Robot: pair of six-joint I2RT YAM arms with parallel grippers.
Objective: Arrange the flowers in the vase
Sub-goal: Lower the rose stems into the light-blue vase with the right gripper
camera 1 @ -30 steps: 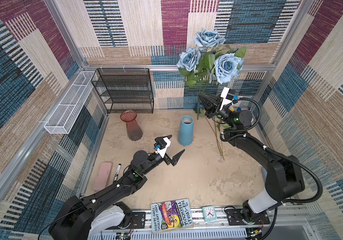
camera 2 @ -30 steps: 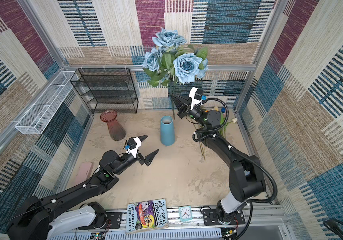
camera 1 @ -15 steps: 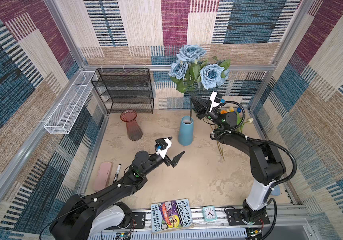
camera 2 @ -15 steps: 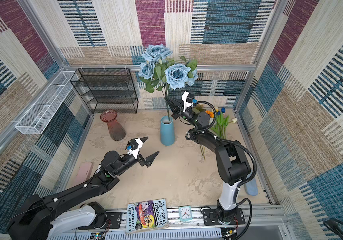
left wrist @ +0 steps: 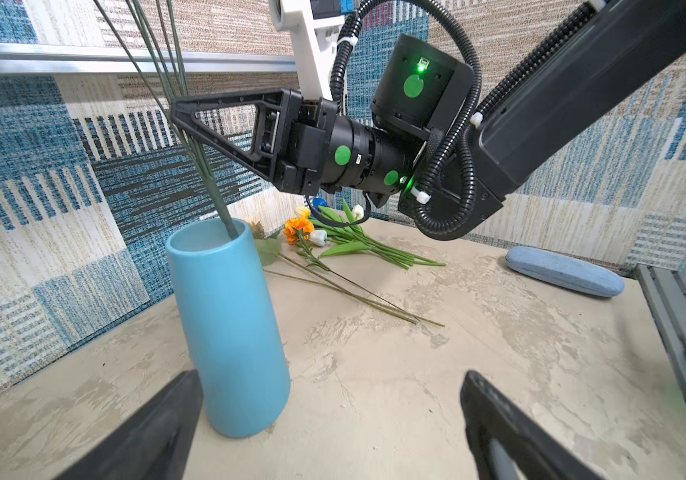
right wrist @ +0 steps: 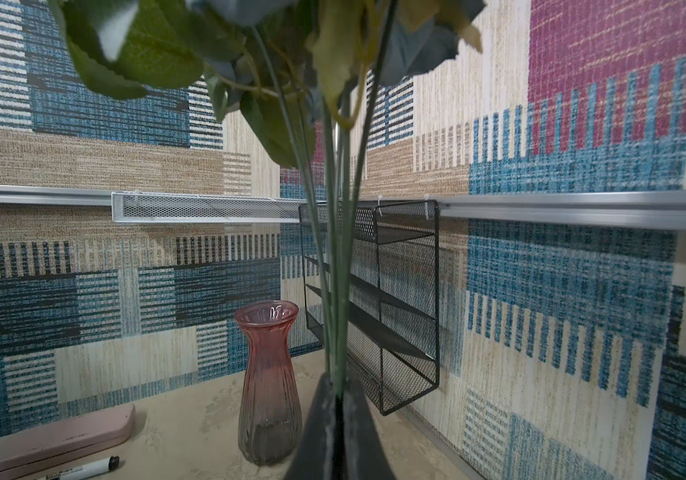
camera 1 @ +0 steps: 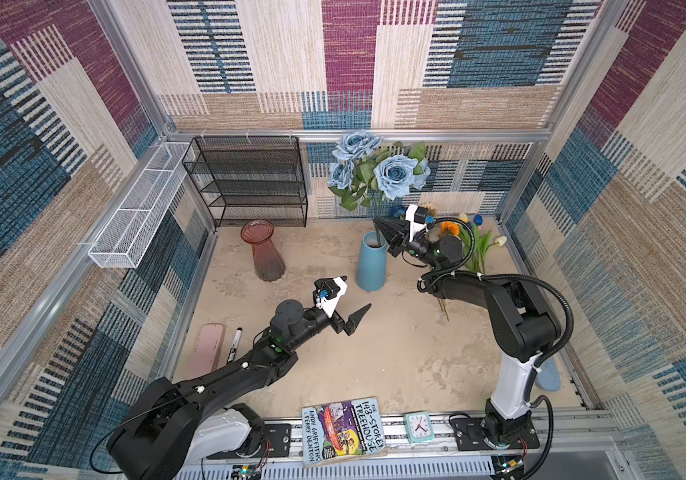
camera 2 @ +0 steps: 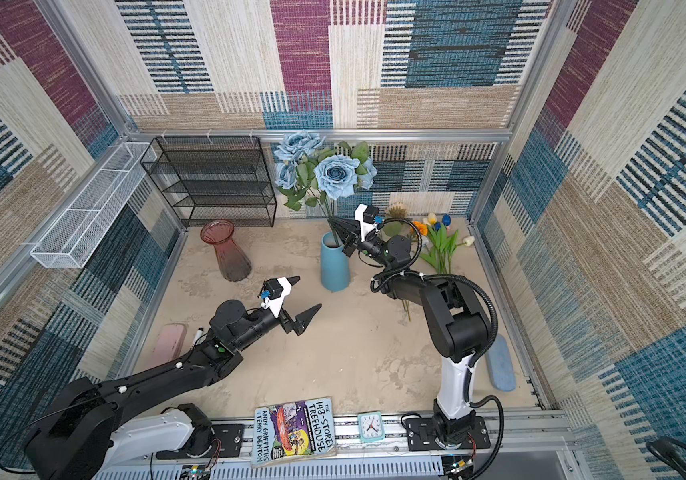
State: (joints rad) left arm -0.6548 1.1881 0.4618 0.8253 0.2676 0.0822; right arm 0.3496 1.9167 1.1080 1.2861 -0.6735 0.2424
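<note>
Clenching the dusty-blue artificial rose bunch (camera 1: 393, 174), the right gripper (camera 1: 378, 224) is now sinking its stems (left wrist: 208, 178) into the tall sky-blue vase (camera 1: 371, 266); the left gripper (camera 1: 357, 291) is idling agape

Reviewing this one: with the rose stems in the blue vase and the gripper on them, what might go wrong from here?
The rose bunch is tall and top-heavy and leans in the blue vase. If the right gripper lets go, the vase may tip.
The left gripper is open and apart from the vase, so nothing braces it.
The loose flowers lie partly under the right arm. Pulling back may sweep them.
</note>
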